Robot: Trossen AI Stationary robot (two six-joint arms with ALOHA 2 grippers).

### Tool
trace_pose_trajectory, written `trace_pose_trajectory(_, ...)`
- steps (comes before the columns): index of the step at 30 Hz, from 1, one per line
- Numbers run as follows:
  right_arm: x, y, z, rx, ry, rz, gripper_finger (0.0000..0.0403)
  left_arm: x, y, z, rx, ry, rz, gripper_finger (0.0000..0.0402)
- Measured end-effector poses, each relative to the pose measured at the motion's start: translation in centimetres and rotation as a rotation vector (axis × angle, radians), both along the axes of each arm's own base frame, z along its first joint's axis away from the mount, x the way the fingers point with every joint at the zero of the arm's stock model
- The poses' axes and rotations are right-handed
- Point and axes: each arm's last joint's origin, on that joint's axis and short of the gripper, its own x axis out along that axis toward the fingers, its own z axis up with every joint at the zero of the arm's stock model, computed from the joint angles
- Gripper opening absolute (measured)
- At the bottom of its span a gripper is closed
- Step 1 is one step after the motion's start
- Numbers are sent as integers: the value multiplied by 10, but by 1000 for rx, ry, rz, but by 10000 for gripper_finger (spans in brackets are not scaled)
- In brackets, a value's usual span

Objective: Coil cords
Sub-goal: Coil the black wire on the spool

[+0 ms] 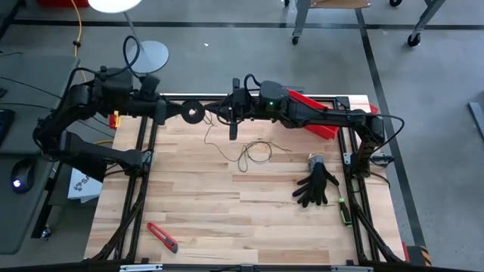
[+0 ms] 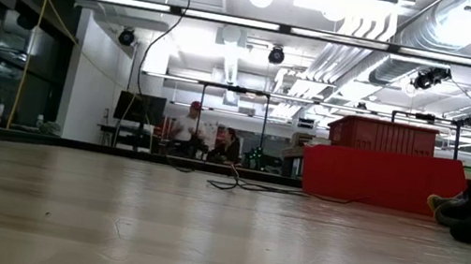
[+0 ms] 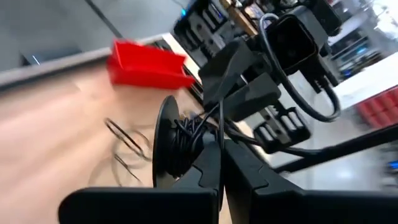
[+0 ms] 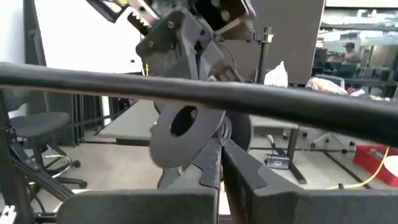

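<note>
Two grippers meet at the far edge of the table, and between them sits the spool point(image 1: 193, 112), a small black disc lifted off the wood. From above, the left gripper point(image 1: 179, 112) reaches in from one side and the right gripper point(image 1: 219, 113) from the other, both clenched; what each one pinches is hard to tell from up there. The left wrist view fills that in: its fingers point(image 3: 208, 177) are pressed together right at the spool point(image 3: 169, 149), with dark cord point(image 3: 186, 134) wound on the hub. The right wrist view shows the spool's flat face and centre hole point(image 4: 186, 134), just beyond its own closed fingers point(image 4: 239, 171); whether those touch the spool I cannot tell.

Down from the spool the thin cord point(image 1: 246, 155) trails onto the table point(image 1: 227, 219) and lies in loose loops near the middle, something the low view catches only as a dark tangle point(image 2: 232, 184) far across the boards.

On the light wooden planks lie a black glove point(image 1: 316, 187), a red utility knife point(image 1: 162, 236) near the front, and a red bin point(image 1: 318, 117) at the back. Beyond the table the low view takes in a bright workshop with seated people point(image 2: 206, 139).
</note>
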Motion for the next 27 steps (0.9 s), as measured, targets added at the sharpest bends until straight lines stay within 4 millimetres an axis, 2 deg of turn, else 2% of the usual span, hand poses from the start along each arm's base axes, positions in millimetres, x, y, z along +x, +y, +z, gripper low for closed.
trace_pose_trajectory(6,-1,-3,-2,6,32,-1,0,-7,0,14,179,-7,-8,0)
trace_pose_trajectory(10,-2,-6,-6,87,76,-22,9,-17,0,27,251,-46,34,0)
trace_pose_trajectory(15,-3,-13,-11,206,121,-18,61,-22,0,35,306,-59,63,0)
trace_pose_trajectory(21,-2,-13,-11,280,114,-8,129,-18,1,44,347,-138,70,0)
trace_pose_trajectory(27,-4,-12,-9,216,110,-41,162,-13,1,45,356,-157,58,0)
